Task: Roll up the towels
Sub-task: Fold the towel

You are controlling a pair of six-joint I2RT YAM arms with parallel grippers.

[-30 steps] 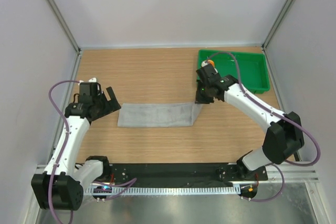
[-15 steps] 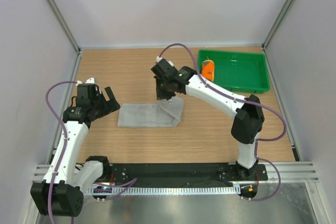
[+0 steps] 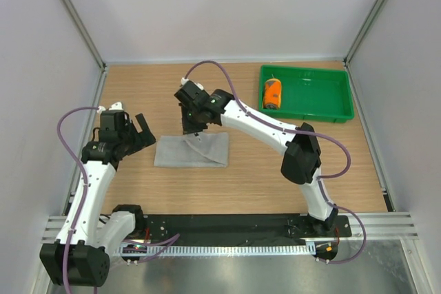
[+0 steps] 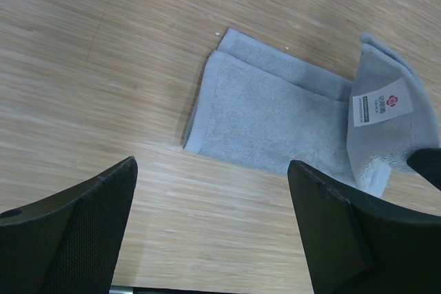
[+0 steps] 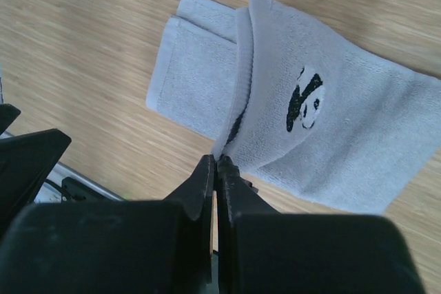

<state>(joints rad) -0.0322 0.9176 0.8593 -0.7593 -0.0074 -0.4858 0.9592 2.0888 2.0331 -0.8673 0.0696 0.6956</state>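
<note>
The light grey towel (image 3: 196,151) lies on the wooden table left of centre, its right end folded back over itself. My right gripper (image 3: 192,129) is shut on that folded end and holds it lifted above the towel; in the right wrist view the towel (image 5: 324,122) shows a small dark panda print and my gripper (image 5: 218,163) pinches its edge. My left gripper (image 3: 142,134) is open and empty just left of the towel (image 4: 275,115); a white label shows on the folded end. The orange towel (image 3: 273,93) lies rolled in the green tray.
The green plastic tray (image 3: 324,94) stands at the back right corner of the table. Metal frame posts and white walls bound the table on three sides. The black arm base rail runs along the near edge.
My right gripper has carried the towel's right end leftward from near the tray, folding the towel over itself and shortening it. The left arm has barely moved.
</note>
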